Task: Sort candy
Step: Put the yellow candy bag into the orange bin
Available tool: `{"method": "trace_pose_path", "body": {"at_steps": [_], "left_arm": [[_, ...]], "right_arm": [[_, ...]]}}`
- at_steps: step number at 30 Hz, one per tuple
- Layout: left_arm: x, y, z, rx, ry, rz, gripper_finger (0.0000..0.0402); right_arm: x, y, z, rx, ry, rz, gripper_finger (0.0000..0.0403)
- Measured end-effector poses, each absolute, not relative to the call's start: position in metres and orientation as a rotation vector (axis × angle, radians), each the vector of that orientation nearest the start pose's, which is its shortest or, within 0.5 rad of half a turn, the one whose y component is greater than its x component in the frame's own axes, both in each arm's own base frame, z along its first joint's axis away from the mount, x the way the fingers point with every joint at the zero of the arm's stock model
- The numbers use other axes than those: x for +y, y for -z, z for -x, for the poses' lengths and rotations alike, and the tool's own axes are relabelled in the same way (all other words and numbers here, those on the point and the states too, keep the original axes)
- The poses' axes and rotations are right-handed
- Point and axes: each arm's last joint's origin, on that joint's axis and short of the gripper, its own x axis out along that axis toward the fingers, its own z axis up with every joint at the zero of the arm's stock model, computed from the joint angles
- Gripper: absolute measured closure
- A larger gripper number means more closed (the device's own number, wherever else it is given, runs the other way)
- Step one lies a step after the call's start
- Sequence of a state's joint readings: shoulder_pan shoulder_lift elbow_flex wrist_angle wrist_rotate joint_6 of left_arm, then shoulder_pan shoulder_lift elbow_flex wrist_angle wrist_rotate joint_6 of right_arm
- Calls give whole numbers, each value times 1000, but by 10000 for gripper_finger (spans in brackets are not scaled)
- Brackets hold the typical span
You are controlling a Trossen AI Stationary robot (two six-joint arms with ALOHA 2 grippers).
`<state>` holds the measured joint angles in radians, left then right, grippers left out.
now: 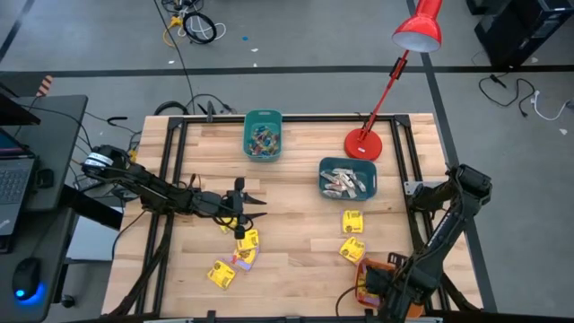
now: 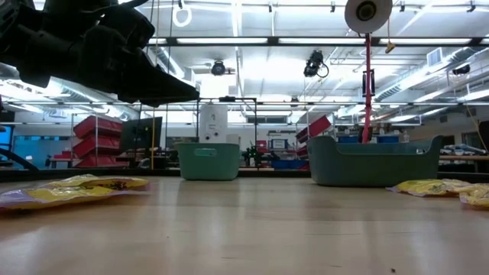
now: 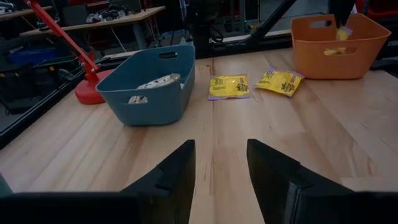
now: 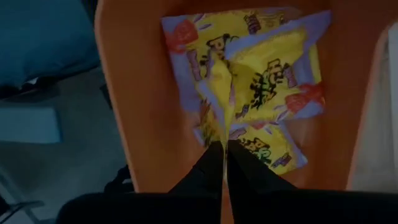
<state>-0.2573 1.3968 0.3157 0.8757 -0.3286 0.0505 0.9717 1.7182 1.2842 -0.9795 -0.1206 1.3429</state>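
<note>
The left gripper (image 1: 254, 199) hovers with fingers apart and empty above yellow packets (image 1: 235, 256) on the table (image 1: 296, 260). Two more packets (image 1: 352, 235) lie right of centre. The right gripper (image 4: 224, 163) pinches a packet (image 4: 258, 74) over the orange bin (image 4: 134, 112).

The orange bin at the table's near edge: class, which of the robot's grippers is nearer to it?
Right. The right gripper hangs directly over the orange bin, shut on a yellow packet. The left gripper hovers open across the table, above the loose packets on the left.
</note>
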Motion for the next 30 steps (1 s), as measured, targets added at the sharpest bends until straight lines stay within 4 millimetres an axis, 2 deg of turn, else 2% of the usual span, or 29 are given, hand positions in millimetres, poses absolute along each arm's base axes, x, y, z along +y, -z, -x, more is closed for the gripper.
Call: {"method": "trace_pose_path", "body": {"at_steps": [10, 15, 18, 22, 26, 30], "left_arm": [[-51, -155, -230, 209, -66, -110, 254], [-51, -156, -230, 202, -66, -101, 254], [-55, -161, -228, 172, -43, -90, 254], [-67, -177, -221, 91, 72, -71, 254], [-79, -191, -210, 41, 169, -60, 254], [-89, -193, -197, 108, 238, -57, 254]], "right_arm": [[259, -217, -182, 1619, 227, -434, 348], [249, -220, -177, 1661, 325, -376, 343], [247, -232, -176, 1661, 351, -327, 346], [239, -261, -182, 1492, 401, -236, 351], [223, -293, -201, 1274, 420, -184, 354], [203, -311, -228, 1225, 357, -144, 355]]}}
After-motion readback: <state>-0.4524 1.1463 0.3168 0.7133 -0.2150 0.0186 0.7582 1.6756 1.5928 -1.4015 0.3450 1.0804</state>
